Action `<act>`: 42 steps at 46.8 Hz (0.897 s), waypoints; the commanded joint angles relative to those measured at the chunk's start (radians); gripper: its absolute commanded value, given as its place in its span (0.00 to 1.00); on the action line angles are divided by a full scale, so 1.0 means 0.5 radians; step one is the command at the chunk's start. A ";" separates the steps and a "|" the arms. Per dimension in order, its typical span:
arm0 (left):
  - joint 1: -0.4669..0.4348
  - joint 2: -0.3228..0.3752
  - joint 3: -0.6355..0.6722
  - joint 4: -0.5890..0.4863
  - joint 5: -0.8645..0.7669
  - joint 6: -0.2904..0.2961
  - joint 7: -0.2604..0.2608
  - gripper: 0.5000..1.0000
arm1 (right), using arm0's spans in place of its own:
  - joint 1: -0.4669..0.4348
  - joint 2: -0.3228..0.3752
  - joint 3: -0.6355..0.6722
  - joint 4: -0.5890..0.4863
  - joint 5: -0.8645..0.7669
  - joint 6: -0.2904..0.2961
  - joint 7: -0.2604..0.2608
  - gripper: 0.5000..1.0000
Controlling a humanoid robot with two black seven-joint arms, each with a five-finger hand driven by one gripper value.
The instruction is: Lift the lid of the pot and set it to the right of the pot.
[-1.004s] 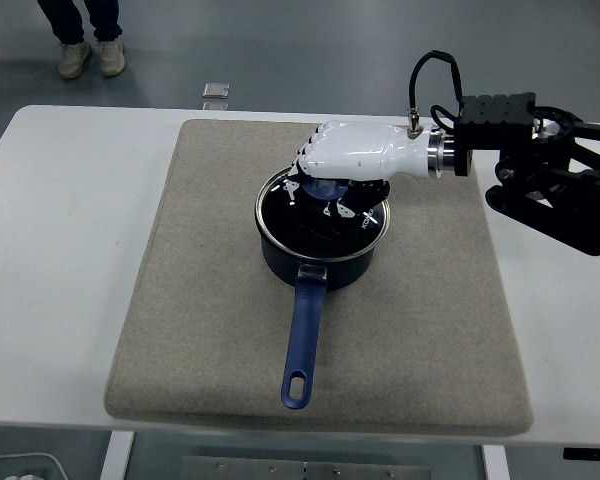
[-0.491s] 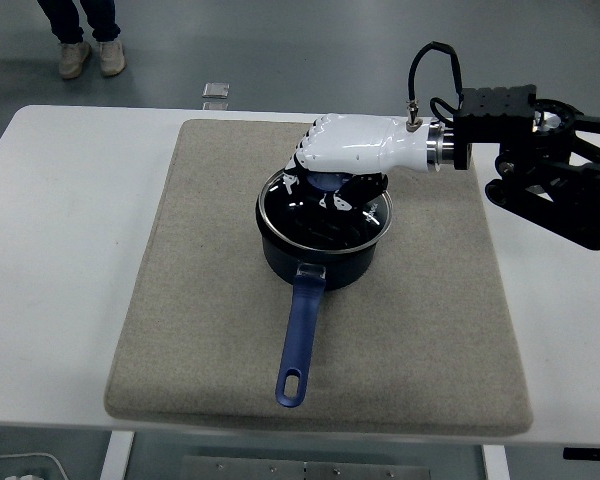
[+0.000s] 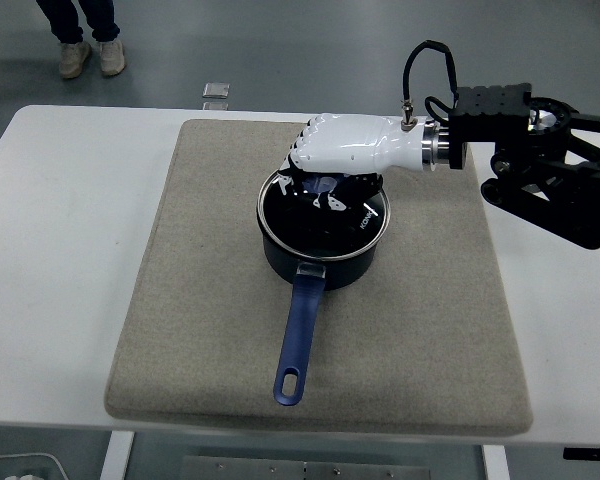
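Note:
A dark blue pot (image 3: 316,268) stands on the grey mat (image 3: 200,300), its long blue handle (image 3: 300,335) pointing at the table's near edge. The glass lid (image 3: 325,228) with its metal rim lies on or just above the pot's rim; I cannot tell if it is clear of it. My right hand (image 3: 325,190), white with dark fingers, reaches in from the right and is curled over the lid's middle, partly hiding the knob. The left arm is out of view.
The mat covers the middle of the white table (image 3: 60,250), with bare mat to the right of the pot (image 3: 440,280). A person's feet (image 3: 90,55) stand on the floor at the top left. A small square object (image 3: 216,92) lies on the floor behind the table.
My right hand has barely moved, and the blue knob still shows between its fingers. The pot's handle tip has swung a little to the left.

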 commanded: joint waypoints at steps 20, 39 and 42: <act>0.000 0.000 0.000 0.000 0.000 0.000 0.000 1.00 | 0.008 -0.001 -0.005 0.003 0.212 0.003 -0.006 0.27; 0.000 0.000 0.000 0.000 0.000 0.000 0.000 1.00 | 0.017 -0.010 -0.002 0.003 0.209 0.012 0.031 0.70; 0.000 0.000 0.000 0.000 0.000 0.000 0.000 1.00 | 0.017 -0.010 -0.002 0.000 0.190 0.034 0.031 0.69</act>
